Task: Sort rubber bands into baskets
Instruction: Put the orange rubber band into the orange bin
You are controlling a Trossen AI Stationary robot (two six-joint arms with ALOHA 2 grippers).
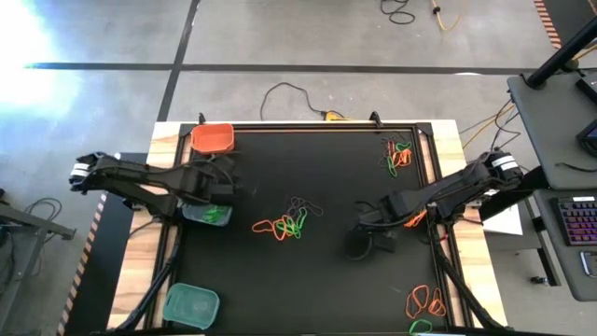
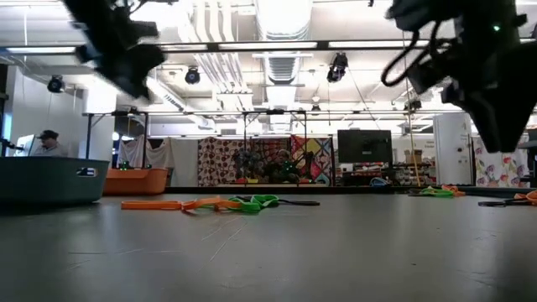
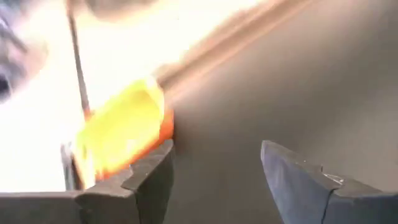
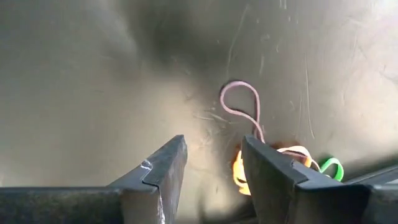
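Note:
My left gripper [image 1: 227, 187] [image 3: 214, 149] hangs open and bare above the far edge of a teal basket [image 1: 207, 214] that has green rubber bands lying in it. The orange basket [image 1: 214, 138] [image 3: 124, 130] stands beyond it at the far left. A second teal basket [image 1: 191, 303] sits at the near left. Orange, green and black rubber bands [image 1: 289, 223] lie in a loose heap mid-table. My right gripper [image 1: 366, 233] [image 4: 214, 146] points down over bare mat, open, with nothing between its fingers. A dark loop [image 4: 239, 106] and orange and green bands [image 4: 305, 163] lie just beside it.
More bands lie at the far right [image 1: 399, 157] and the near right [image 1: 424, 301] of the black mat. A raised black frame [image 1: 308, 126] runs round the mat. A cable [image 1: 289, 93] trails off the table's far edge.

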